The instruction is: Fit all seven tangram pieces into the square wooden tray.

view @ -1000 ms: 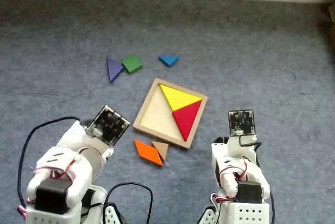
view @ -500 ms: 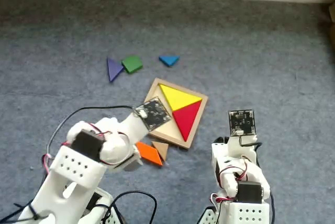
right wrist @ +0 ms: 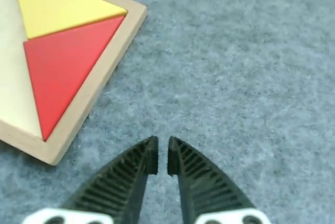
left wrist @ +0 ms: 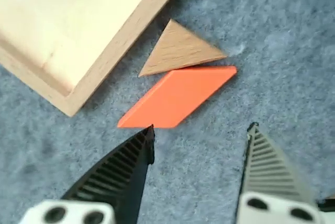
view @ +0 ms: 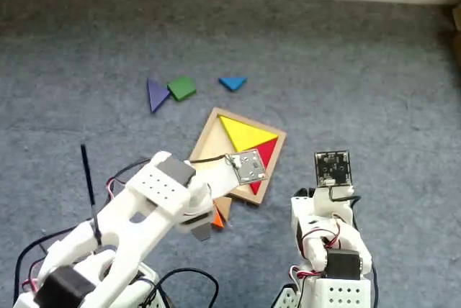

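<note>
Hanging over the grey tabletop (view: 374,70), the left gripper (left wrist: 201,127) has its fingers (left wrist: 123,169) spread wide, and they hold nothing. The orange parallelogram (left wrist: 178,97) lies flat just ahead of the two tips, and whether one tip touches its corner is hard to tell. A wooden triangle (left wrist: 180,51) lies against the far short edge of the parallelogram, close to the rim of the square wooden tray (left wrist: 123,43). In the left wrist view the tray is cut off by the picture edge, leaving one corner and a bare part of its floor.

In the high view the left arm (view: 155,196) stretches across the near side of the tray. It covers most of the parallelogram, a part of the wooden triangle and a part of the red triangle (view: 270,151). The yellow triangle (view: 245,135) lies in the tray with one edge against the red one.

The right gripper (right wrist: 162,141) hangs over the tabletop just beside one corner of the tray. Its fingers are brought together with only a thin slit between the tips, and they grip nothing.

Beyond the tray, well apart from it, lie the purple triangle (view: 155,94), the green square (view: 181,88) just beside it, and the blue triangle (view: 233,83) a little further along
</note>
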### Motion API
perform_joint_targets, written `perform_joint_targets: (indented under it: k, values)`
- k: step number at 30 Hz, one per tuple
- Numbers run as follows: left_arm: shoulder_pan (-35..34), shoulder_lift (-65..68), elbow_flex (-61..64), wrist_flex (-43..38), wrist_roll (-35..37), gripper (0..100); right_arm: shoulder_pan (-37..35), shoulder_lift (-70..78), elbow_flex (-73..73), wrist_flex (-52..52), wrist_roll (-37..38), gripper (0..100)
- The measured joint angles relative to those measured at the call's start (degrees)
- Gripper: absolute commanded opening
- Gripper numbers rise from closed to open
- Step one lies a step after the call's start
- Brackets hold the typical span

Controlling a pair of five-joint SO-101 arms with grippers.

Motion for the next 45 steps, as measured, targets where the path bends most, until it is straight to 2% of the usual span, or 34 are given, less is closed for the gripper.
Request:
perform_joint_targets:
  k: [12, 22, 30, 37, 45]
  values:
    - [-2.4, 9.3, -4.9, -3.7, -6.2, 28, 0.0, 0.0, 0.0, 0.0, 0.0, 4.4]
    - [-2.5, 16.5, -5.5, -10.2, -6.8, 28, 0.0, 0.0, 0.0, 0.0, 0.0, 4.4]
    - [-2.6, 17.9, -5.5, -11.0, -6.8, 27, 0.0, 0.0, 0.0, 0.0, 0.0, 4.4]
    - [-2.4, 18.1, -5.5, -10.8, -6.7, 16, 0.0, 0.0, 0.0, 0.0, 0.0, 4.4]
    - [-2.3, 18.1, -6.0, -7.5, -6.7, 11, 0.0, 0.0, 0.0, 0.0, 0.0, 4.4]
